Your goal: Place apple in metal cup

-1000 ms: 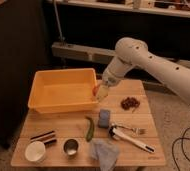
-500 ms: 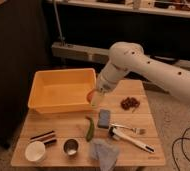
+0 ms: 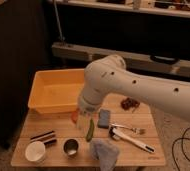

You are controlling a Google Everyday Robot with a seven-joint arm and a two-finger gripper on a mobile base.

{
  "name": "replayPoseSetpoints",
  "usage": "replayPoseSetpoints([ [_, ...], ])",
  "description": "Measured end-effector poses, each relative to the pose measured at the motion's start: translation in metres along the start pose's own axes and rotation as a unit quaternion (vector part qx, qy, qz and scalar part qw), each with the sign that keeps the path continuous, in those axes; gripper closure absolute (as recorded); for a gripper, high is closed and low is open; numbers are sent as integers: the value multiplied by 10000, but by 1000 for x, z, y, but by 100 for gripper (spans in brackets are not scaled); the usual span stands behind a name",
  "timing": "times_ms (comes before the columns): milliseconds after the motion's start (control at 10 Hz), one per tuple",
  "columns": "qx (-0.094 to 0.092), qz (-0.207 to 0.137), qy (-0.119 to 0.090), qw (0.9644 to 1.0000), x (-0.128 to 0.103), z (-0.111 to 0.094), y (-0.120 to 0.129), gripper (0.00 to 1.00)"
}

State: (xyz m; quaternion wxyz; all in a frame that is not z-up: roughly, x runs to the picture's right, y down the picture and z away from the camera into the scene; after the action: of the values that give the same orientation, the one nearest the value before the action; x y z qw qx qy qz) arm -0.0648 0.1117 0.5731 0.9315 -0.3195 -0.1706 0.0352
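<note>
**Apple in the gripper, not yet in the metal cup**

Gripper: The white arm reaches in from the right and bends down over the middle of the wooden table. The gripper points downward just in front of the yellow bin. Its fingers are drawn in tight on the apple.

Apple: Only a small patch shows, at the left side of the gripper. It is rounded and red-orange, and the fingers and wrist cover the rest. It shows close to the bin's front wall. Whether it touches the tabletop cannot be determined.

Metal cup: The metal cup stands upright near the table's front edge, with a shiny silver wall, a round rim and a dark interior. It lies forward and slightly left of the apple, clearly apart from it.

Surroundings:
- A wider white cup stands just left of the metal cup.
- A crumpled grey cloth lies to the cup's right.
- Two dark sticks lie behind the white cup.
- A green pepper lies just below the gripper.
- A blue-grey block sits to the pepper's right.
- A white-handled tool and a silver utensil lie further right.
- A dark red bunch of grapes sits toward the back right.
</note>
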Motion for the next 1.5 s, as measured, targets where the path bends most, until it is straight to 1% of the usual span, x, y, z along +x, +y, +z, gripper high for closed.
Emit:
replayPoseSetpoints([
  [100, 40, -117, 93, 9999, -4, 3, 6, 100],
  [200, 48, -281, 156, 9995, -6, 14, 11, 100],
  [400, 37, -460, 127, 9989, -6, 27, 11, 100],
  [500, 5, -599, 84, 9982, -12, 35, 10, 100],
  [700, -137, -923, 6, 9956, -33, 59, 5, 100],
  [800, -211, -1018, -17, 9946, -40, 67, 6, 100],
  [900, -322, -1075, -20, 9937, -41, 76, 10, 100],
  [1100, -533, -1221, 5, 9911, -37, 102, 19, 100],
  [1200, -678, -1385, 28, 9880, -35, 120, 25, 100],
  [1400, -812, -1510, 42, 9852, -31, 131, 28, 100],
  [1500, -885, -1597, 63, 9832, -29, 136, 30, 100],
])
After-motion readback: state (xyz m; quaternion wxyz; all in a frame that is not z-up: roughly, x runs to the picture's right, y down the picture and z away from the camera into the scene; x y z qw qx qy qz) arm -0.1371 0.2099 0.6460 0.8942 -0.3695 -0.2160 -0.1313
